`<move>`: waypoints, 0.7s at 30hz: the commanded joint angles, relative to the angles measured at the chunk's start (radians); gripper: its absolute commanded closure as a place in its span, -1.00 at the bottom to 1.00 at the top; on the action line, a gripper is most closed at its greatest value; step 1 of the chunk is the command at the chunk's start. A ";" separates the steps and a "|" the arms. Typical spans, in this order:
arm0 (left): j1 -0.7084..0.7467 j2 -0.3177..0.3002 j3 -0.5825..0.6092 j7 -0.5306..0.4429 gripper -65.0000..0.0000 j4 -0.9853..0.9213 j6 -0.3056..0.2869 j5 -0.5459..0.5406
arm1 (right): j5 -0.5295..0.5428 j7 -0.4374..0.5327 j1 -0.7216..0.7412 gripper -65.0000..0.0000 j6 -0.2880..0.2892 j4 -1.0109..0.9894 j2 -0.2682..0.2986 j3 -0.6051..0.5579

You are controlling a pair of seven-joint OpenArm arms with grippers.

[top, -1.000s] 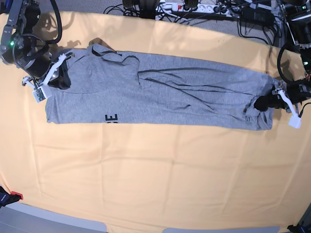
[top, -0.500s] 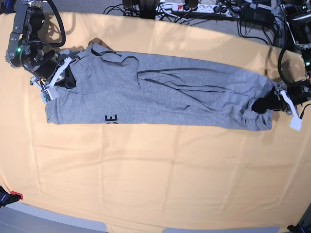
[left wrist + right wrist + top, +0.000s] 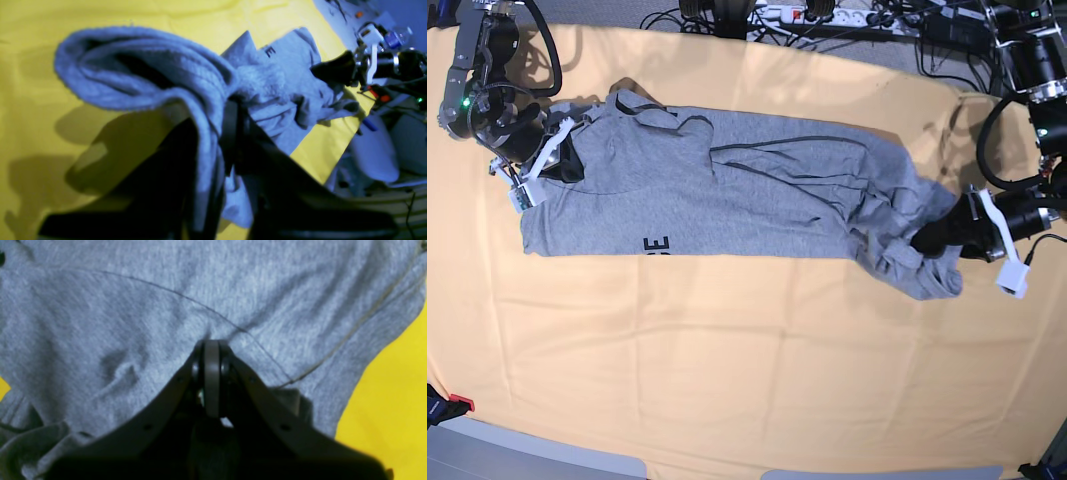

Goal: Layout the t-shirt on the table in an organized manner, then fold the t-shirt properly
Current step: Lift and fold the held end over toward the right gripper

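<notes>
The grey t-shirt (image 3: pixel 727 195) lies stretched sideways across the yellow-orange table (image 3: pixel 747 360), with black lettering (image 3: pixel 657 244) showing at its front edge. In the base view my left gripper (image 3: pixel 930 238) is shut on the shirt's right end, which is bunched and wrinkled. The left wrist view shows a thick fold of the t-shirt (image 3: pixel 150 66) clamped at the left gripper (image 3: pixel 230 100), above the table (image 3: pixel 33 50). My right gripper (image 3: pixel 565 160) rests shut on the shirt's left end. In the right wrist view the right gripper (image 3: pixel 211 345) presses down on the t-shirt (image 3: pixel 133 306), with the table (image 3: pixel 400 390) to the right.
Cables and a power strip (image 3: pixel 817 14) run along the table's far edge. A small red and black item (image 3: pixel 455 404) sits at the front left corner. The other arm (image 3: pixel 367 63) shows at the far end of the shirt in the left wrist view.
My left gripper has pulled the shirt's right end leftward and toward the front, bunching the cloth there. The right gripper moved down a little a second ago and has held still since.
</notes>
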 commanded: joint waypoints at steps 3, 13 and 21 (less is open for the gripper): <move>-0.017 0.025 0.050 -0.018 1.00 0.014 -0.005 -0.026 | -0.003 -0.010 0.005 1.00 -0.001 0.007 0.009 0.003; -0.018 0.157 0.179 -0.018 1.00 0.014 -0.005 -0.026 | -0.003 -0.022 0.002 1.00 -0.001 0.007 0.009 0.003; -0.019 0.261 0.179 -0.018 1.00 0.014 -0.005 0.013 | -0.004 -0.030 0.002 1.00 -0.001 0.007 0.009 0.003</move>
